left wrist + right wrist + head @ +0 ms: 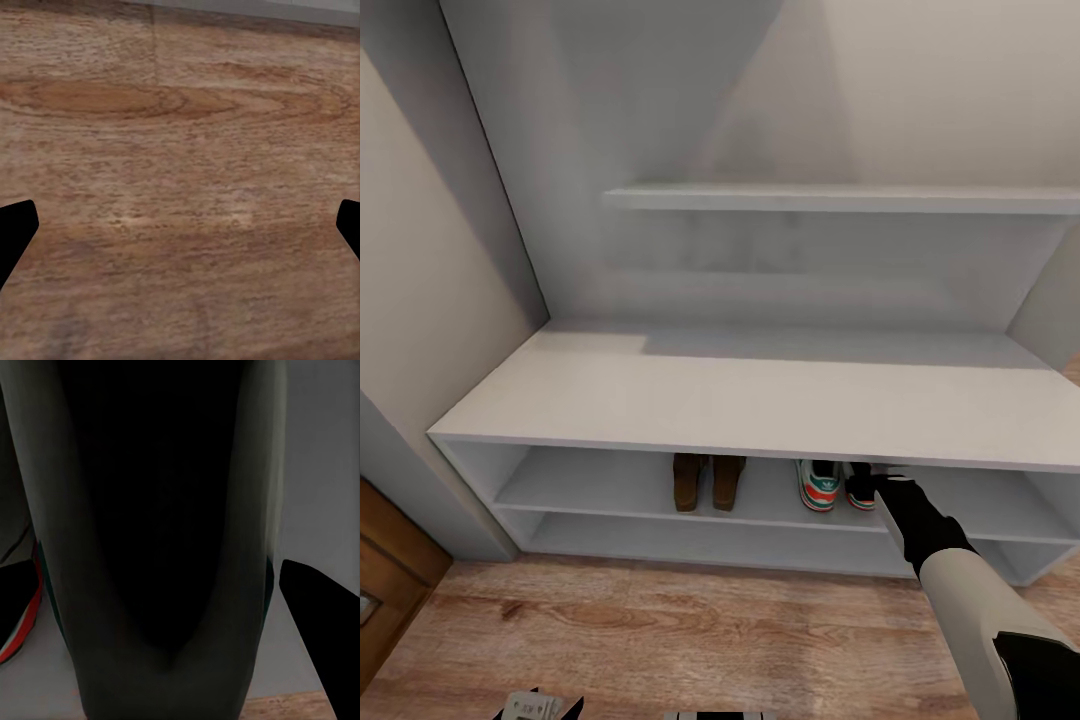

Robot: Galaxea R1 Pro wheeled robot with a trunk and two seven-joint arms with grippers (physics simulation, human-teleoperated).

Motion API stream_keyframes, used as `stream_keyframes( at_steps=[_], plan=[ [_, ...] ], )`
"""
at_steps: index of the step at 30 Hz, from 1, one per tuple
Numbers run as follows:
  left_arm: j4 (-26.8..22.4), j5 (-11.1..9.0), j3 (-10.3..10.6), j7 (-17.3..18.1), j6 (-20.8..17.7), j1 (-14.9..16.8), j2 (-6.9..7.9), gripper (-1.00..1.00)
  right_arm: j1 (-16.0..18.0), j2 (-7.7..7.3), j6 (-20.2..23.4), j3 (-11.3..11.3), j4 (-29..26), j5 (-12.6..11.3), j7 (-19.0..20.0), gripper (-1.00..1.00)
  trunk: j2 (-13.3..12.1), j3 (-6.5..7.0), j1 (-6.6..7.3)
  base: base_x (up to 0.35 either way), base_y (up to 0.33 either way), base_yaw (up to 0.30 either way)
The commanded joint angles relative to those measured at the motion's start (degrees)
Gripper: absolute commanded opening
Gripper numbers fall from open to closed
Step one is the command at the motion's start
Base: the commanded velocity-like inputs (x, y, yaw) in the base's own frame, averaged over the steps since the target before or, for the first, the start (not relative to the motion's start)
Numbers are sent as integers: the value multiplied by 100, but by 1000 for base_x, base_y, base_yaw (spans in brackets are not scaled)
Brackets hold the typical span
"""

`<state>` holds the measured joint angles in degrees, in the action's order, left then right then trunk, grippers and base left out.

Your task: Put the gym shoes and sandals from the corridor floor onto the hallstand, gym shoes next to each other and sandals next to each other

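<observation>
The hallstand (pixel 740 400) stands ahead with two open shoe shelves under its bench top. On the upper shelf the two brown sandals (pixel 707 482) lie side by side. To their right is one gym shoe (pixel 819 486), heel outward, and the second gym shoe (pixel 859 486) touches it. My right gripper (pixel 875 487) reaches under the bench top to that second shoe. In the right wrist view its dark opening (pixel 161 510) sits between my black fingers (pixel 322 630), which stand just clear of its sides. My left gripper (pixel 180 232) hangs open over the corridor floor (pixel 180 135).
A beige wall (pixel 420 250) closes the left side, with a brown wooden door (pixel 385 575) at the lower left. Wood-plank floor (pixel 690 630) runs in front of the rack. The lower shoe shelf (pixel 710 545) and an upper wall shelf (pixel 840 198) hold nothing.
</observation>
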<state>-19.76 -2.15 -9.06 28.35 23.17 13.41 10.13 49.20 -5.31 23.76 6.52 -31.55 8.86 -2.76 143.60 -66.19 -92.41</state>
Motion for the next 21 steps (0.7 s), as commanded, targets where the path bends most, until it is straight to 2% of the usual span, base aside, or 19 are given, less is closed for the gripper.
stream_keyframes(
  at_steps=[1,9,10,21],
  plan=[
    [6,-22,-34,57,-6,4,-2,100,2,3,32,16,-9,57,13,-100,2,-5,1,0,0,0],
    [7,-23,-37,58,-6,4,-2,100,2,3,31,16,-9,56,12,-100,2,-5,1,0,0,0],
    [7,-23,-38,58,-6,4,-2,100,2,3,29,16,-9,56,12,100,2,-5,1,0,0,0],
    [6,-26,-43,61,-6,5,-2,100,2,3,32,7,0,57,40,100,2,-5,1,0,0,0]
  ],
)
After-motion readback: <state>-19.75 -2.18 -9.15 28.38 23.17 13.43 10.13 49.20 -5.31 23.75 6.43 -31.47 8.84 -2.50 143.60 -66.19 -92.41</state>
